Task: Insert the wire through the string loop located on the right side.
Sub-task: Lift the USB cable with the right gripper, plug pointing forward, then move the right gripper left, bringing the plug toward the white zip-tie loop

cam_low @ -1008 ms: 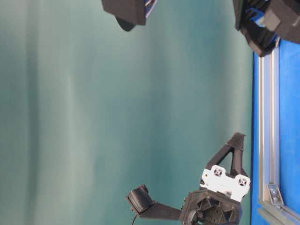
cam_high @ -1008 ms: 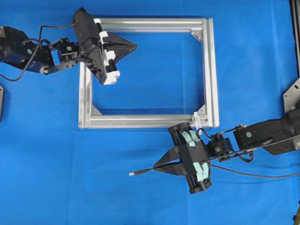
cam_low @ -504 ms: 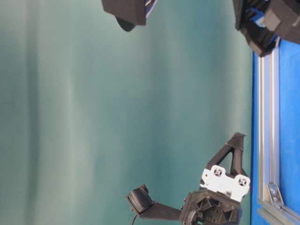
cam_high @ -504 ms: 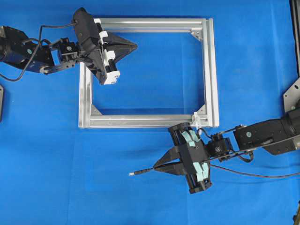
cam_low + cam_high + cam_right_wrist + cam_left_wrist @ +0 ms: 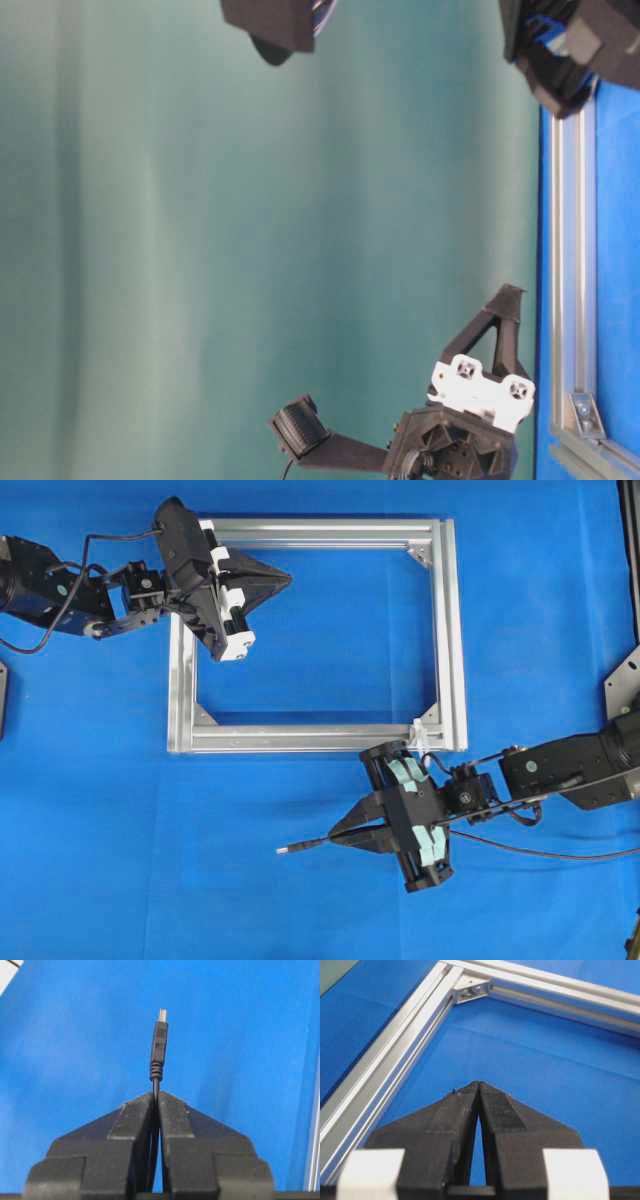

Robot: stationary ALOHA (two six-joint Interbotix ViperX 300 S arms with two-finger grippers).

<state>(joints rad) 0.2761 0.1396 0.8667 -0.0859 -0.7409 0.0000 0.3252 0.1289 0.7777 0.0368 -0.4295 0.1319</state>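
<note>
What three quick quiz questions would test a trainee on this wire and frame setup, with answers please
1. True or false: the right gripper is shut on the wire.
2. Where does the string loop sit on the aluminium frame: A near its top left corner, B near its bottom right corner, C at its centre?
3. What does the left gripper hold?

Key: 1 true. 2 B. 3 Nothing; it is shut and empty, above the blue mat inside the frame.
</note>
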